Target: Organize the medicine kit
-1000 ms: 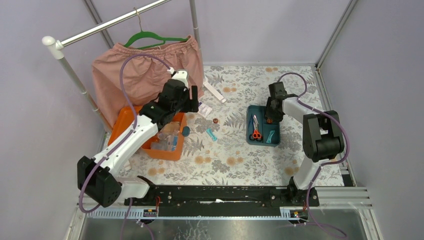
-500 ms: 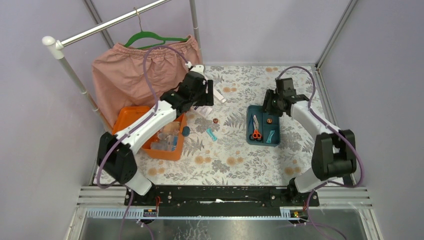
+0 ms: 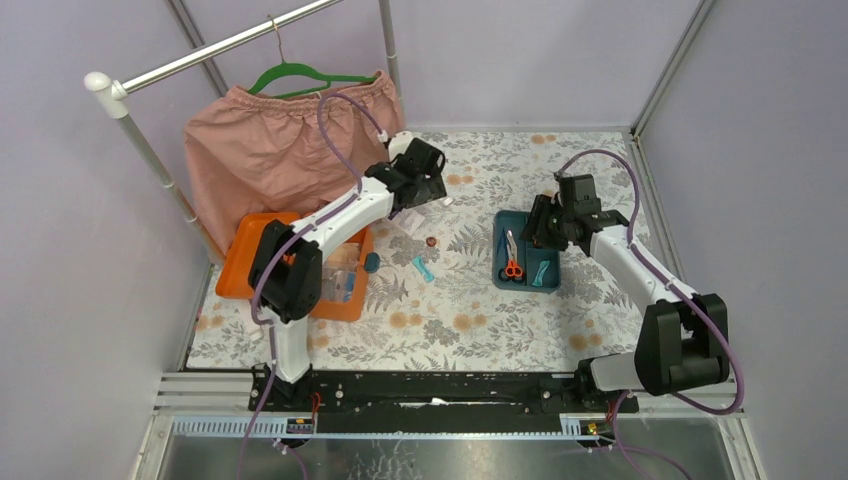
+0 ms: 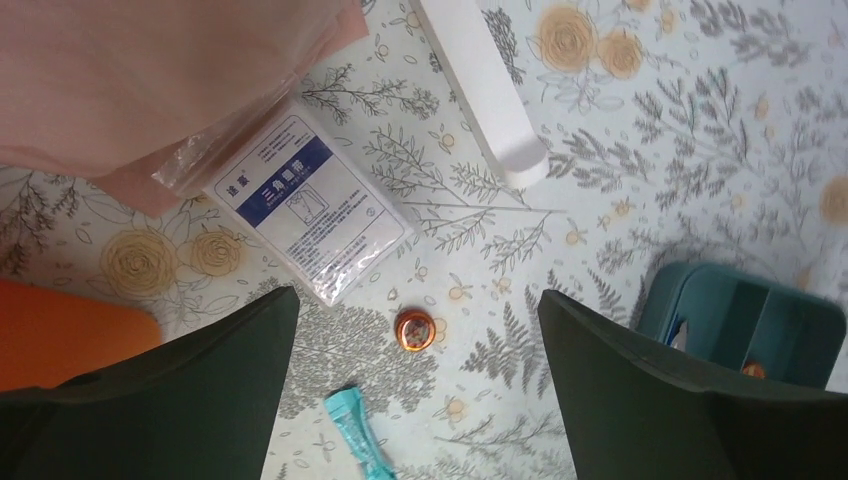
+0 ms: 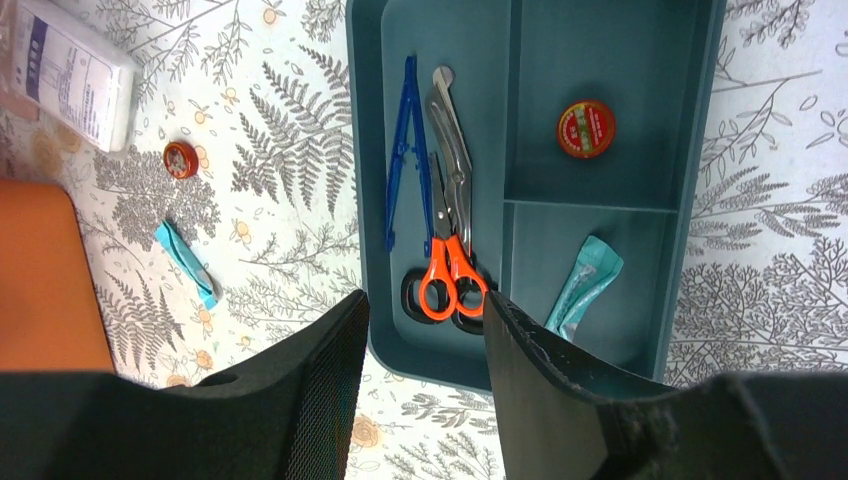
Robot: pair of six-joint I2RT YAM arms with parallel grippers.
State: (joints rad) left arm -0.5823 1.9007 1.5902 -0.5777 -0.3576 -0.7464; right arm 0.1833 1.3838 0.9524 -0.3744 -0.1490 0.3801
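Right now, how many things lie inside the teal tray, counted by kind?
Scissors: 2
Blue tweezers: 1
Round tin: 1
Teal sachet: 1
Total in the teal tray: 5

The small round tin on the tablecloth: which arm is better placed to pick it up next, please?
Left. In the left wrist view the tin lies between the fingers of the open left gripper. The right gripper is open over the tray, farther from it.
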